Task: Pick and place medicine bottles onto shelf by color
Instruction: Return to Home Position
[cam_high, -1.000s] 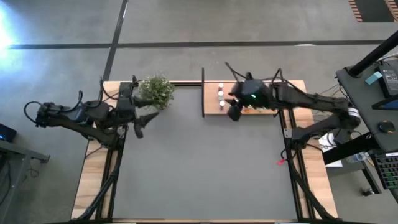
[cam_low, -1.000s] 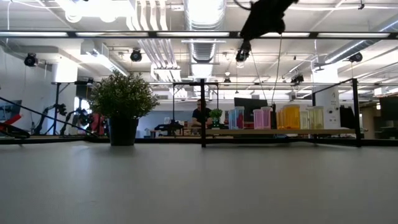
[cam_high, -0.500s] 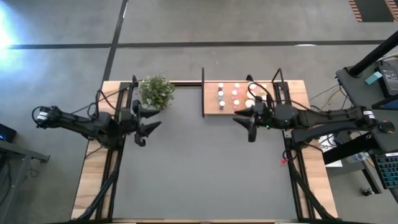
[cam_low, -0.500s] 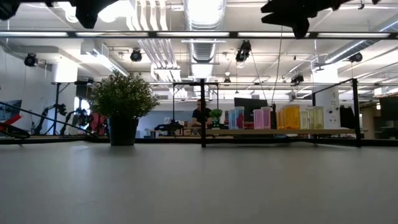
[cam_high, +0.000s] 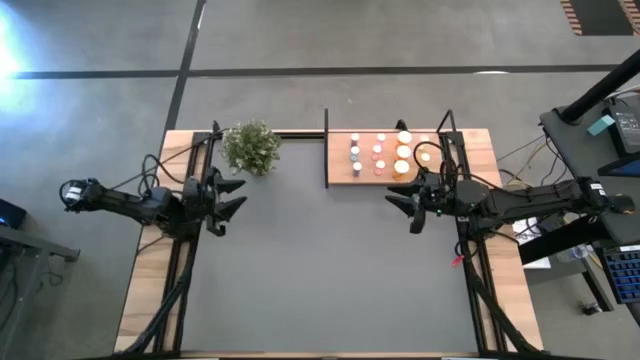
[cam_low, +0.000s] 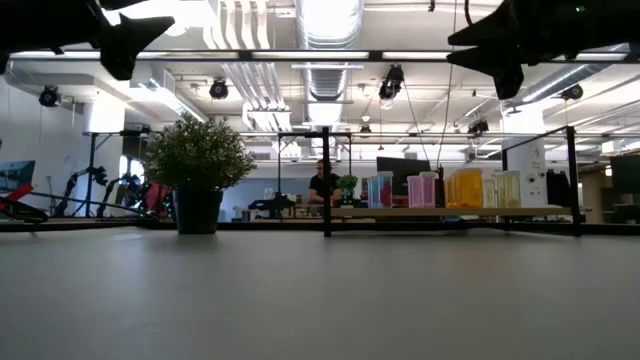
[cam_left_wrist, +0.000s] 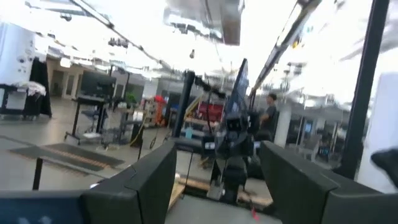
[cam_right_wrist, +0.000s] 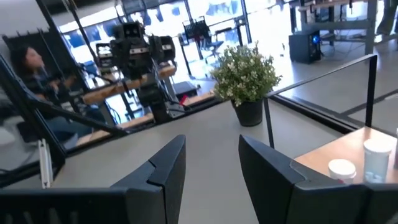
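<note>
Small white-capped cylindrical bottles stand in rows on the light wooden shelf board, at the far edge of the matte dark grey counter. Right tool near shelf front, left tool beside bushy green plant. Both partly open, empty. Homing: keep high and clear of the thin black posts.
</note>
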